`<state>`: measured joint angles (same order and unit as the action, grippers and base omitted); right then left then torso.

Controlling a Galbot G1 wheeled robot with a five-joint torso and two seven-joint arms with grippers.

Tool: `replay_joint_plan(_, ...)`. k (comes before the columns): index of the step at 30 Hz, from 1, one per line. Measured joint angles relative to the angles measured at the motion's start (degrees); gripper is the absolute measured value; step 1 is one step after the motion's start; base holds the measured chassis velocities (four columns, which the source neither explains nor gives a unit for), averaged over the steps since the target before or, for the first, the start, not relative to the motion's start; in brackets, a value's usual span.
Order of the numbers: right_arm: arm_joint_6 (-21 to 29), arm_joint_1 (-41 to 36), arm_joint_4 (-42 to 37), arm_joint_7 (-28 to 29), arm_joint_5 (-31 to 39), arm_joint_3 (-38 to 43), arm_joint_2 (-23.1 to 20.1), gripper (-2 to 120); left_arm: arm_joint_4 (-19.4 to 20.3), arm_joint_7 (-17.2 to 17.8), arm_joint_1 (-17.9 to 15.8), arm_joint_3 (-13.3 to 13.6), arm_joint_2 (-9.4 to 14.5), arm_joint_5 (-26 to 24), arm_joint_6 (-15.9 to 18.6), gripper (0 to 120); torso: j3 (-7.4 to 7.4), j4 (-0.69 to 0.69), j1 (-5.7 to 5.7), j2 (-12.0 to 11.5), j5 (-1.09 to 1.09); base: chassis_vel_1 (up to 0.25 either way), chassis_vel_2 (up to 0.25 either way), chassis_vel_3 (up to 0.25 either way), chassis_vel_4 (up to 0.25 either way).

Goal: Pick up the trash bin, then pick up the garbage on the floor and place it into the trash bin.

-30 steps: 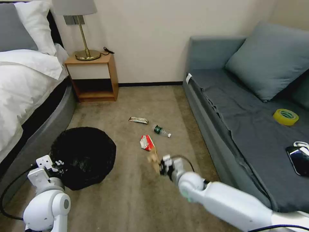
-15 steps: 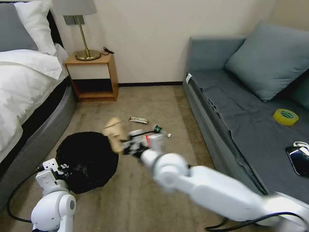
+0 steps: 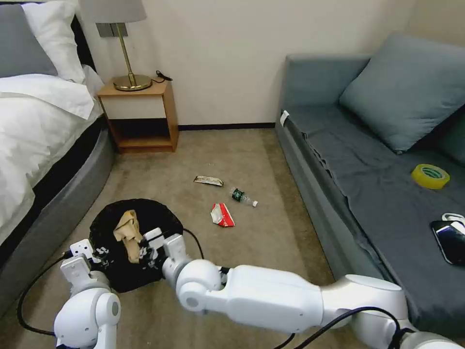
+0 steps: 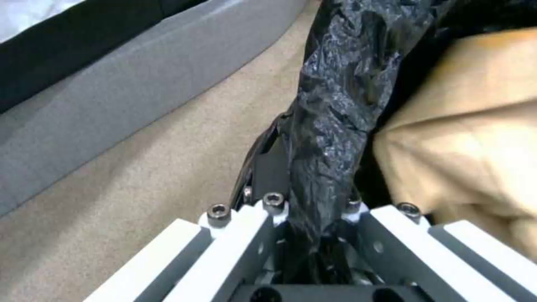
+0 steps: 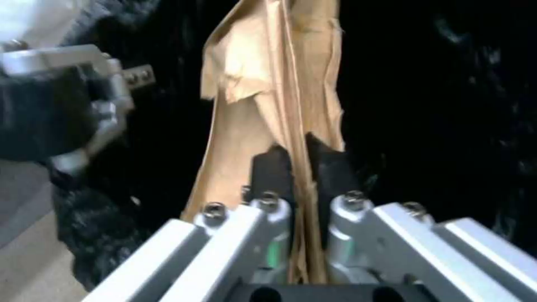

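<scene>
Paper [image 3: 128, 233] now over bin [image 3: 160, 215] (pincer-held)

Glossy crinkled plastic bin liner [image 4: 330, 105]; matt creased brown paper [image 5: 268, 109].

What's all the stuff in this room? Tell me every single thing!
Round trash bin lined with a crinkly black bag: one, on the carpet by the bed.
Crumpled brown paper: one, over the bin's opening.
Crushed red-and-white packet: one, on the carpet.
Small clear bottle with green label: one, on the carpet.
Flat silvery-gold wrapper: one, on the carpet.
Yellow tape roll: one, on the sofa.
Black phone: one, on the sofa.
Grey sofa: one, on the right.
Wooden nightstand: one, by the wall.
Brass lamp: one, on the nightstand.
Bed with white bedding: one, on the left.
Left gripper: jaws shut on the bin's bag rim.
Right gripper: jaws shut on the paper.
</scene>
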<state>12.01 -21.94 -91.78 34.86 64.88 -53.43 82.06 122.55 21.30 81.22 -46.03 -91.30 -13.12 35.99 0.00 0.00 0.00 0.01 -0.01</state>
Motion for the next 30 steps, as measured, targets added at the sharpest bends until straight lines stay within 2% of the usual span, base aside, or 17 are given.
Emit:
replay_joint_plan(2,-0.04,-0.06,0.16,0.17,-0.69,0.05,0.54,19,-0.02,-0.02,-0.01,0.01,-0.05,0.0,-0.02,1,0.0,0.0,0.0,0.0,0.01,0.0,0.0,0.0,0.0)
replay_joint_plan(4,-0.04,0.06,0.15,0.18,-0.92,0.12,0.58,22,-0.02,-0.02,-0.01,0.02,-0.05,0.01,-0.02,1,0.0,0.0,0.0,0.0,0.01,0.0,0.0,0.0,0.0)
replay_joint_plan(7,-0.03,0.33,-0.41,0.19,-1.37,0.38,0.22,33,-0.02,-0.07,0.0,0.05,-0.06,-0.02,-0.03,1,0.0,0.0,0.0,0.0,0.01,0.0,0.0,0.0,0.0)
replay_joint_plan(9,-0.03,0.33,-0.44,0.19,-1.43,0.4,0.18,33,-0.02,-0.07,0.01,0.05,-0.06,-0.02,-0.03,1,0.0,0.0,0.0,0.0,0.01,0.0,0.0,0.0,0.0)
replay_joint_plan(10,-0.01,0.34,-0.66,0.19,-1.8,0.5,-0.1,43,-0.01,-0.09,0.03,0.05,-0.04,-0.06,-0.05,1,0.0,0.0,0.0,0.0,0.01,0.0,0.0,0.0,0.0)
replay_joint_plan(12,0.07,0.34,-1.32,0.3,-2.13,0.77,-0.61,55,0.03,-0.14,0.01,0.06,0.02,-0.14,-0.05,1,0.0,0.0,0.0,0.0,0.01,0.0,0.0,0.0,0.0)
replay_joint_plan(16,0.22,0.33,-2.7,0.69,-2.48,2.38,-1.19,64,0.06,-0.16,0.0,-0.01,0.02,-0.24,-0.07,1,0.0,0.01,0.0,0.0,0.01,0.0,0.0,0.0,0.0)
replay_joint_plan(19,0.76,0.57,-6.98,0.61,-3.93,8.1,-4.43,79,0.33,-0.16,0.13,-0.33,0.04,-0.48,-0.22,1,0.0,0.01,0.0,0.0,0.02,0.0,0.0,0.0,0.0)
replay_joint_plan(21,0.83,0.43,-7.99,0.3,-4.42,9.48,-5.36,82,0.48,-0.17,0.19,-0.43,0.07,-0.55,-0.23,1,0.0,0.01,0.0,0.0,0.02,0.0,0.0,0.0,0.0)
replay_joint_plan(22,0.77,-0.33,-10.14,-0.93,-5.9,12.62,-7.72,88,0.69,-0.2,0.28,-0.57,0.15,-0.62,-0.24,1,0.0,0.02,0.0,0.0,0.03,0.0,0.0,0.0,0.0)
replay_joint_plan(23,-0.13,-2.01,-12.82,-3.3,-8.3,16.69,-11.81,93,0.86,-0.29,0.4,-0.79,0.23,-0.61,-0.35,1,0.0,0.02,0.0,0.0,0.04,0.0,0.0,0.0,0.0)
replay_joint_plan(24,-0.67,-2.99,-13.91,-4.45,-9.54,18.57,-14.05,95,0.91,-0.32,0.43,-0.87,0.27,-0.59,-0.42,1,0.0,0.03,0.0,0.0,0.04,0.0,0.0,0.0,0.0)
replay_joint_plan(25,-2.32,-5.96,-16.71,-7.0,-13.25,23.79,-20.02,98,1.12,-0.41,0.55,-1.19,0.34,-0.35,-0.64,1,0.0,-0.01,0.0,-0.01,0.04,0.0,0.0,0.0,0.0)
replay_joint_plan(26,-2.32,-5.96,-16.71,-7.0,-13.25,23.79,-20.02,98,1.12,-0.41,0.55,-1.19,0.34,-0.35,-0.64,1,0.0,-0.01,0.0,-0.01,0.04,0.0,0.0,0.0,0.0)
replay_joint_plan(27,-3.66,-9.12,-19.26,-9.1,-17.0,29.12,-24.12,99,1.47,-0.59,0.62,-1.32,0.35,-0.14,-0.83,1,0.0,-0.05,0.0,-0.01,0.05,0.0,0.0,0.0,0.0)
replay_joint_plan(28,-4.41,-12.06,-21.42,-10.71,-19.9,33.56,-26.38,100,1.77,-0.85,0.7,-1.34,0.31,-0.04,-0.99,1,0.0,-0.06,0.0,-0.01,0.05,0.0,0.0,0.0,0.0)
replay_joint_plan(30,-4.71,-14.06,-22.78,-11.48,-21.61,36.27,-27.38,100,1.93,-0.98,0.72,-1.35,0.26,0.04,-1.08,1,-0.01,-0.05,0.0,-0.01,0.05,0.0,0.0,0.0,0.0)
